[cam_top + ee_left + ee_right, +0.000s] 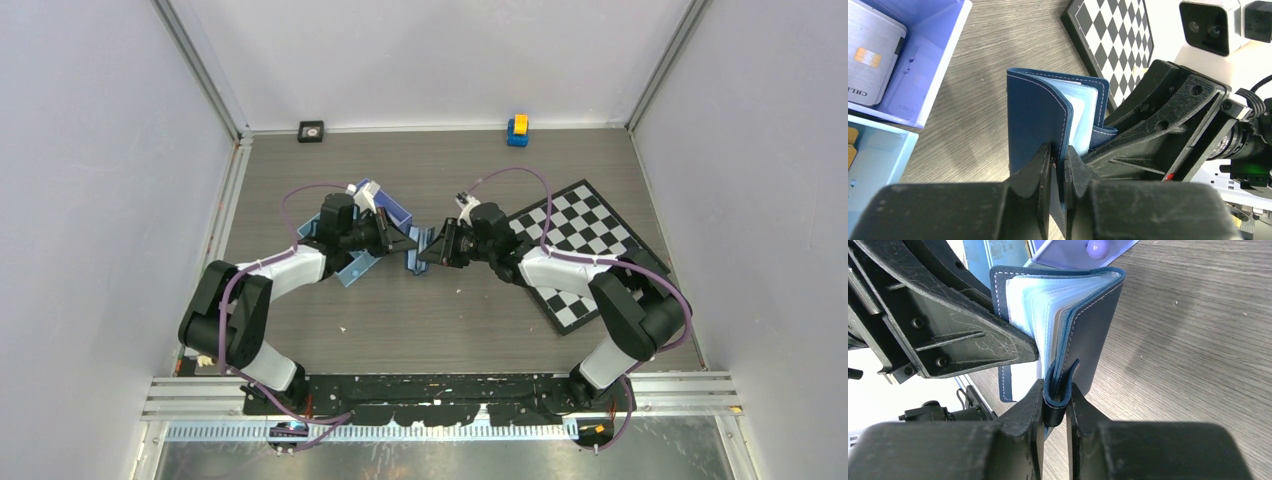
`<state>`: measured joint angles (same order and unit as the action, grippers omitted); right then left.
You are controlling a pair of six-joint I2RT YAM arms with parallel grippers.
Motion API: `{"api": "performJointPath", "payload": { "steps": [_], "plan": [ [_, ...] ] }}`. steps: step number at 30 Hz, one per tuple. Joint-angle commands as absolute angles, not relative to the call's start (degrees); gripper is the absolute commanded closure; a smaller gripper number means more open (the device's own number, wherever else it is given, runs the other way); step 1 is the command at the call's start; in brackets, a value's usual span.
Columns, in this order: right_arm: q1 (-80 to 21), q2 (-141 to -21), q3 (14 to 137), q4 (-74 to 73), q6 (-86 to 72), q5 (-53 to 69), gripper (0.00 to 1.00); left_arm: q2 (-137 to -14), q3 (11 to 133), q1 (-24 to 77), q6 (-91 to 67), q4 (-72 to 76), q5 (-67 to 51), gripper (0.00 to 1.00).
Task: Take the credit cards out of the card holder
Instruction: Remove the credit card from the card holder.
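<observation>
Reaching inward with both arms, elbows bent, wrists meeting over grey wood-grain surface (450, 320). Pinching one cover of small navy-blue book-fold card holder (1035, 115) in left tool (1058, 155). Pinching its strap loop in right tool (1055, 400). Held upright, fanned open, beside pale blue plastic tray (352, 270).

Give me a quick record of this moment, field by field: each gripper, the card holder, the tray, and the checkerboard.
left gripper: shut on one cover of the card holder
right gripper: shut on the holder's navy strap
card holder: upright between the two grippers, partly open, pale sleeves showing
tray: beside the left arm, with a grey chip card lying in one compartment
checkerboard: flat on the table on the right arm's side
</observation>
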<state>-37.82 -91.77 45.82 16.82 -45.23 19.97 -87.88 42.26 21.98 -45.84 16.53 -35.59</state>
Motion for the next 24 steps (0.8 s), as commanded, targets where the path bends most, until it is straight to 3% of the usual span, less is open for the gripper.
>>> {"api": "performJointPath", "payload": {
  "steps": [1,6,12,19,20,24],
  "plan": [
    [-38.4,-90.6,47.9,17.1,-44.5,18.4,0.84,-87.5,42.5,22.2,-46.7,21.2,-38.5,0.85],
    [-38.5,-90.7,48.3,15.9,-44.3,17.3,0.92,-87.0,42.6,22.2,-45.8,19.5,-37.4,0.75],
    [-38.4,-90.1,48.1,15.5,-44.2,16.5,0.96,-85.7,43.8,22.2,-42.7,12.3,-32.4,0.91],
    [-38.2,-89.5,47.9,14.9,-44.1,15.8,0.97,-83.7,44.4,22.2,-40.3,6.8,-26.8,0.99],
    [-38.1,-89.5,48.0,14.9,-44.1,15.7,0.97,-83.8,44.5,22.2,-40.4,6.6,-26.8,0.97],
    [-38.0,-89.6,47.9,15.2,-44.3,16.5,0.98,-85.4,44.8,22.1,-41.5,8.1,-30.1,0.63]
  ]
}}
